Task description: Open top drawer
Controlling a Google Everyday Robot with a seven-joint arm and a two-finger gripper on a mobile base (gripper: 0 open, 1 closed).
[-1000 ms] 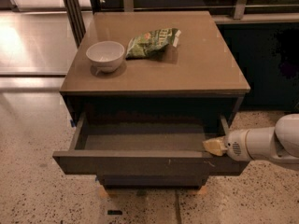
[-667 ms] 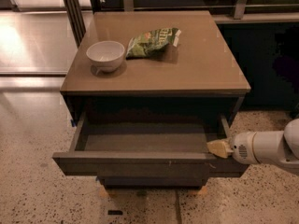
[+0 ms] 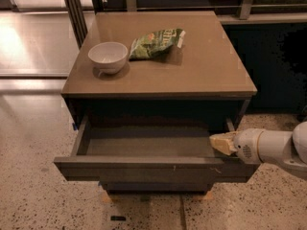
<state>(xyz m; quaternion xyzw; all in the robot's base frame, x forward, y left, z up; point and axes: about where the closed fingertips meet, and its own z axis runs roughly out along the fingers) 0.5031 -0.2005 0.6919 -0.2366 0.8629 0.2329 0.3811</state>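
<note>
Fingers (image 3: pixel 221 143) slightly open at one open top drawer (image 3: pixel 153 169); one bowl (image 3: pixel 108 56), one bag (image 3: pixel 156 42).

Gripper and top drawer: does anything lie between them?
Nothing; the camera view shows the gripper at the right end of the open top drawer, behind its front.

Speckled terrazzo floor (image 3: pixel 33 200), with glossy pale flooring (image 3: pixel 33 47) behind.

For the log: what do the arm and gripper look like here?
The arm is a smooth white rounded tube on the right side, with a small dotted patch near its wrist. The gripper, at the right end of the top drawer, is pale tan. No cables show.
</note>
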